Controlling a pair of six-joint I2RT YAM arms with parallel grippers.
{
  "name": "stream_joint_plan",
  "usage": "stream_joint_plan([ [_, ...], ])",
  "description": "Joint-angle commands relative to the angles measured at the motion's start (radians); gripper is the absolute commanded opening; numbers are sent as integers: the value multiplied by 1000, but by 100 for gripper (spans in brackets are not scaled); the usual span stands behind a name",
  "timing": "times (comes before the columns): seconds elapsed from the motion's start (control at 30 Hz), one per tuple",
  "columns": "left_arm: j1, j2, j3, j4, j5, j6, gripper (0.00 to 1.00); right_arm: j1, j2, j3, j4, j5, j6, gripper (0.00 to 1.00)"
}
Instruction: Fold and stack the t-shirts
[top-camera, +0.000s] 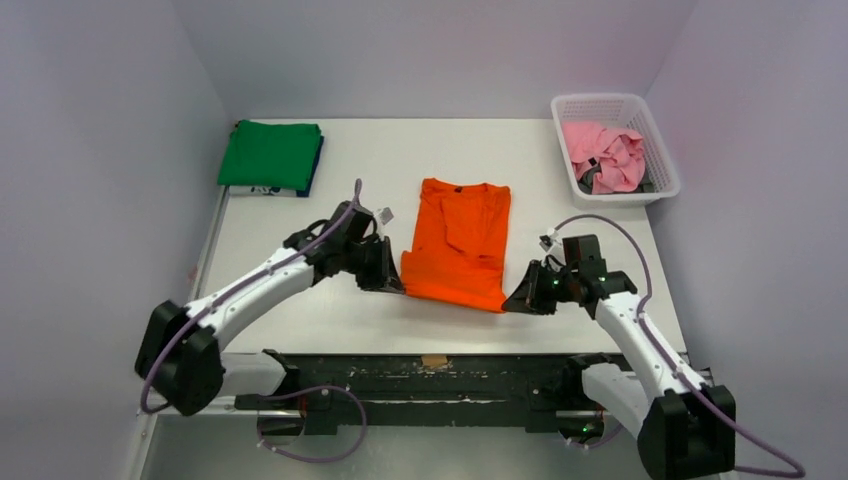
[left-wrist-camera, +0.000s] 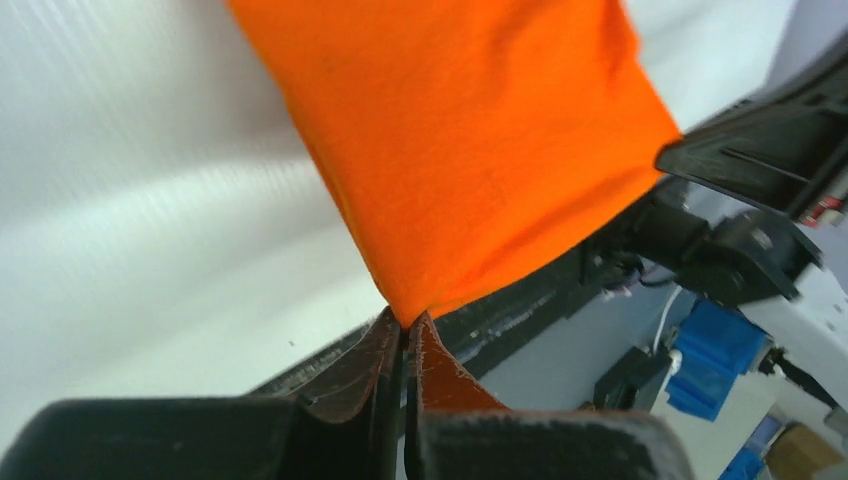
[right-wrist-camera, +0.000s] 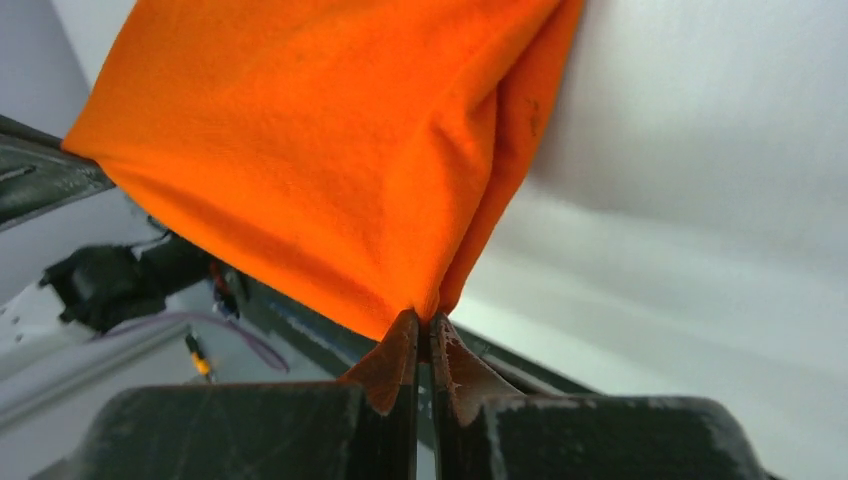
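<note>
The orange t-shirt (top-camera: 458, 240) lies narrow-folded lengthwise in the middle of the table, collar at the far end. My left gripper (top-camera: 392, 285) is shut on its near left corner (left-wrist-camera: 470, 150). My right gripper (top-camera: 513, 303) is shut on its near right corner (right-wrist-camera: 330, 150). Both corners are lifted slightly off the table. A folded green t-shirt (top-camera: 270, 153) lies on a dark blue t-shirt (top-camera: 314, 170) at the far left. The pink t-shirt (top-camera: 604, 152) is crumpled in the basket.
A white lattice basket (top-camera: 661, 150) stands at the far right corner. The table's black front rail (top-camera: 430, 370) runs between the arm bases. Grey walls close in on three sides.
</note>
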Motion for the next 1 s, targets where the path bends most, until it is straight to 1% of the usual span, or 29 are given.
stream_joint_plan([
  [0.0,-7,-214,5,-126,44,44,0,1,-139,100,-236,-197,-82,0],
  [0.1,-5,-250,64,-142,69,59,0,-1,-185,171,-219,-205,-63,0],
  [0.17,2,-232,110,-118,83,68,0,-1,-179,223,-193,-150,-53,0],
  [0.23,31,-181,148,-43,99,71,0,-3,-152,262,-105,-79,-36,0],
  [0.3,76,-118,177,45,113,55,0,-6,-105,278,11,-18,17,0],
  [0.37,145,-35,212,127,181,38,0,-8,-41,297,113,-11,63,0],
  [0.43,177,46,274,167,208,52,0,-14,35,351,123,-6,54,0],
  [0.5,192,134,363,156,232,83,0,-22,97,415,99,67,26,0],
  [0.57,204,220,437,175,291,83,0,-36,136,444,125,100,38,0],
  [0.6,208,262,471,186,326,77,0,-42,155,457,140,103,45,0],
  [0.73,228,391,576,197,377,51,0,-68,245,508,175,106,51,0],
  [0.97,285,554,711,150,377,49,0,-102,423,595,241,67,50,0],
])
